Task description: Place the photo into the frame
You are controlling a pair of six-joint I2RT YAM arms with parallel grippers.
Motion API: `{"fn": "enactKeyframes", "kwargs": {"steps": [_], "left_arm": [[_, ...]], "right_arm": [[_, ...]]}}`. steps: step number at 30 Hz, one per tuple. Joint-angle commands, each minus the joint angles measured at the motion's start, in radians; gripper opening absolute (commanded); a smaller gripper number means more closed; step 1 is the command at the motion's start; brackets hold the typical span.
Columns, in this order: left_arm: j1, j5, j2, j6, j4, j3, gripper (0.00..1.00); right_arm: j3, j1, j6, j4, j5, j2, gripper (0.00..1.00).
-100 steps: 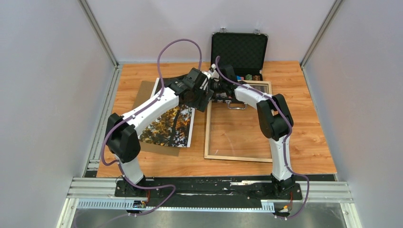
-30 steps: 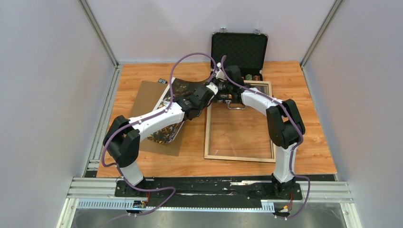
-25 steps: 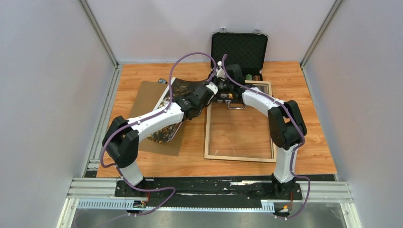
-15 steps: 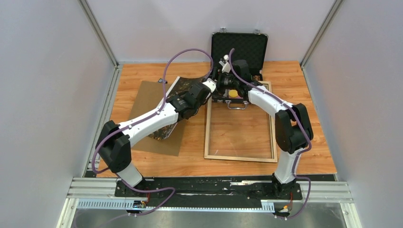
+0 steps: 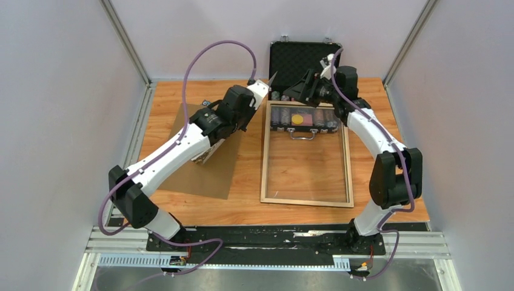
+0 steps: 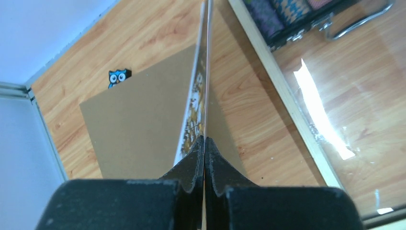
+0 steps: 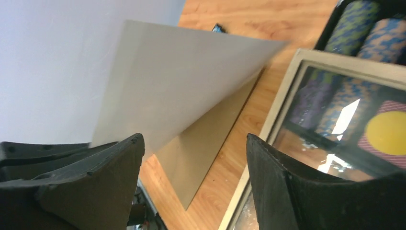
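The left tool (image 6: 205,143) is clamped shut on one edge of the photo (image 6: 196,110). It holds the print tipped up almost on edge over the brown backing board (image 5: 206,176), left of the frame (image 5: 306,202). From the left wrist the sheet shows only as a thin line running away from the fingers, with a strip of orange leaves on its left face. Its plain white back faces the right tool (image 7: 194,139). Whether the low edge touches the board I cannot tell.

About three seconds ago the photo lay flat on the board. A second ago it was partly raised, with both tools bunched at its corner by the frame's far left corner, the right one pinching it. Since then the right tool has let go and now stands wide open with nothing in it. It has also drawn back and up to just in front of the lid of the black case (image 5: 305,60). The left arm has swung the print higher.

The frame has not moved. It slopes down to the worktop (image 5: 388,170), wood side up, its far end propped on the case's tray of chips (image 5: 303,116).
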Motion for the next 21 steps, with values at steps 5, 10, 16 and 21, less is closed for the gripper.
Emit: {"fn": "enactKeyframes", "kwargs": {"steps": [5,10,16,21], "left_arm": [[0.006,0.169,-0.133,-0.074,-0.071,0.189,0.00],[0.011,0.245,-0.177,-0.113,-0.047,0.253,0.00],[0.035,0.389,-0.151,-0.218,-0.042,0.364,0.00],[0.084,0.572,-0.129,-0.342,-0.002,0.397,0.00]], "right_arm": [[-0.079,-0.133,-0.059,0.146,-0.092,-0.117,0.77],[-0.176,-0.197,-0.049,0.284,-0.232,-0.151,0.84],[-0.289,-0.237,-0.038,0.379,-0.379,-0.188,0.94],[-0.406,-0.235,0.044,0.560,-0.468,-0.217,1.00]]}}
